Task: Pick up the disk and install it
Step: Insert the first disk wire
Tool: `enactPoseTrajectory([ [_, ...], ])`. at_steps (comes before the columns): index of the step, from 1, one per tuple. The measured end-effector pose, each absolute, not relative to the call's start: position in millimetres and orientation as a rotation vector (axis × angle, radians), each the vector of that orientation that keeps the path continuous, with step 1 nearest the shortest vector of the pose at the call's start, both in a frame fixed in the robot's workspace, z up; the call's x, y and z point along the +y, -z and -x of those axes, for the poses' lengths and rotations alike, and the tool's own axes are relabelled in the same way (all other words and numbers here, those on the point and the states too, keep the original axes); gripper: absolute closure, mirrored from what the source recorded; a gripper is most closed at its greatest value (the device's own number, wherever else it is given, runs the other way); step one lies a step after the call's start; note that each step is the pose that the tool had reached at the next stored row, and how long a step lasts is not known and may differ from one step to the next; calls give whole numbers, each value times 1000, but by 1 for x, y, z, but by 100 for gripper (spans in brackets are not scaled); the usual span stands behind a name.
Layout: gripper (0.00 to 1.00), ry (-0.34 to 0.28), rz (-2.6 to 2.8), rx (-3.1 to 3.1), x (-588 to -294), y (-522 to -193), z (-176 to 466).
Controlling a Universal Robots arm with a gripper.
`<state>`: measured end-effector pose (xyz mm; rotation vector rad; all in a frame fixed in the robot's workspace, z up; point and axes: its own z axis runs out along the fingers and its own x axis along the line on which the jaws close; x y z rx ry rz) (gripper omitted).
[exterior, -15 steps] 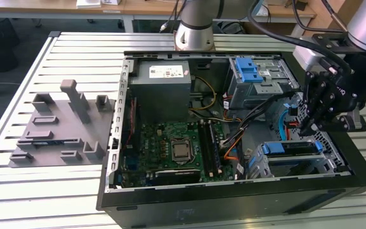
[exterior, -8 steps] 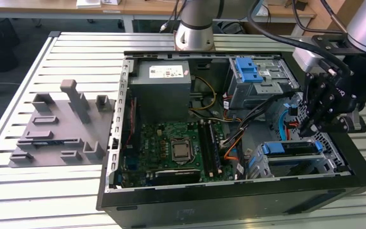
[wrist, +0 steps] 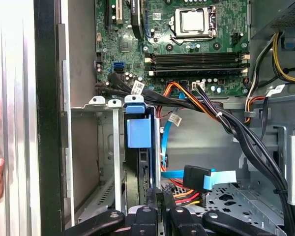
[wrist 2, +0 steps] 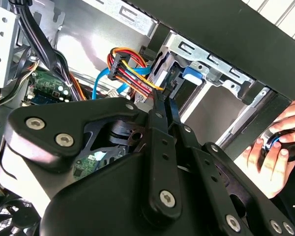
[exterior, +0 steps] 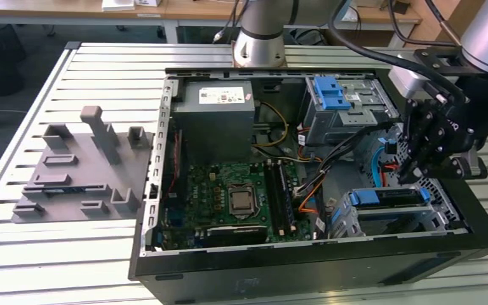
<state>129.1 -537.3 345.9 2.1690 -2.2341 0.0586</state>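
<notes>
The claw (exterior: pixel 406 176) hangs inside the open computer case (exterior: pixel 312 270), which lies on the slatted bench (exterior: pixel 100 70). It is just above the drive cage (exterior: pixel 434 219) at the exterior view's right. In both wrist views its fingers (wrist 2: pixel 159 110) are pressed close together apparently on something thin. The disk (exterior: pixel 386 197) stands on edge in a slot of that cage, its blue carrier tab (wrist: pixel 138 132) facing the motherboard (wrist: pixel 187 54), with the claw's tips just beside it. A person's hand (wrist 2: pixel 270 157) rests outside the case wall.
</notes>
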Motion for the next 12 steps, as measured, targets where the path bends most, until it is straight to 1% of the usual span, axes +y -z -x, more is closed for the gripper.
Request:
enactPoseTrajectory([
  [12,84,-42,-2176,-2242,-541,-345,-129],
])
